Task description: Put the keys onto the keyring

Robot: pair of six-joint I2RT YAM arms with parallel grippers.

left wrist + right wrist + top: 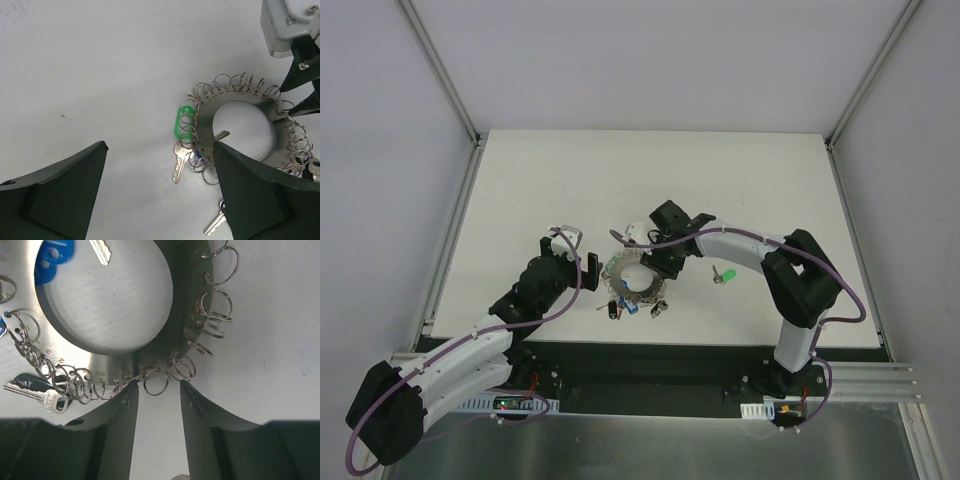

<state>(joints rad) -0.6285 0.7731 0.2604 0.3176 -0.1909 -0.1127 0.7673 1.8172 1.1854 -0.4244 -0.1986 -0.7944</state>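
The keyring (pixel 620 270) is a flat grey metal ring fringed with small split rings, lying mid-table. Keys with dark and blue heads (pixel 613 308) hang at its near edge. A green-headed key (pixel 725 276) lies loose to its right. My left gripper (pixel 578 255) is open and empty just left of the ring. In the left wrist view (pixel 160 145) a green-headed key (pixel 185 125) hangs on the keyring's rim (pixel 205 112). My right gripper (pixel 658 268) is open at the ring's right edge. In the right wrist view (pixel 157 388) its tips straddle one small split ring (pixel 156 382) on the keyring (pixel 30 335).
A blue key head (pixel 52 255) and a black-headed key (pixel 30 382) show at the ring in the right wrist view. A silver key (pixel 215 222) lies by my left gripper's right finger. Metal frame posts stand at the table's corners.
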